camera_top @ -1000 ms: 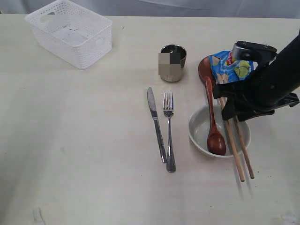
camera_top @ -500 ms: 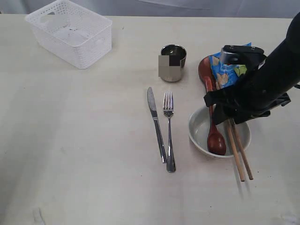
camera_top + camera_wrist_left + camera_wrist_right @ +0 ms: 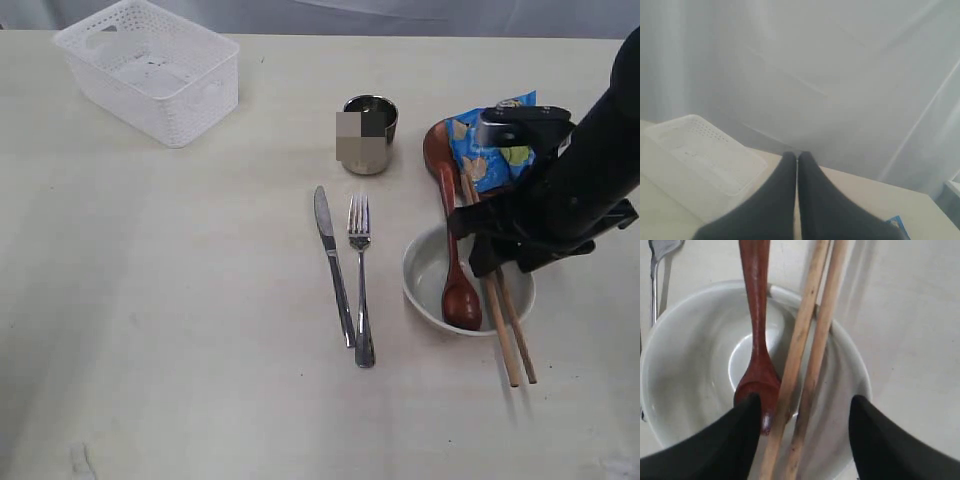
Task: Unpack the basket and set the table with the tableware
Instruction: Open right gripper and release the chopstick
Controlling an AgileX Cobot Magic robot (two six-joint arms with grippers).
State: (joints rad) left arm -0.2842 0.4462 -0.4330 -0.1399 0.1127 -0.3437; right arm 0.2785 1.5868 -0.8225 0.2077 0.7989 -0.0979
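Note:
The pale bowl holds the reddish-brown spoon, bowl end down. Two wooden chopsticks lie across the bowl's right rim. My right gripper hovers open over them, a finger on either side, touching neither. The steel knife and fork lie side by side left of the bowl. The steel cup stands behind them. The white basket sits at the far left. My left gripper is shut and empty, out of the exterior view.
A blue chip bag lies behind the bowl and covers most of the brown plate. Bare beige table stretches across the left and front. A pale curtain backs the table.
My right arm swung left over the bowl, then eased back right. The chopsticks shifted a little leftward and now rest closer together on the bowl's rim.

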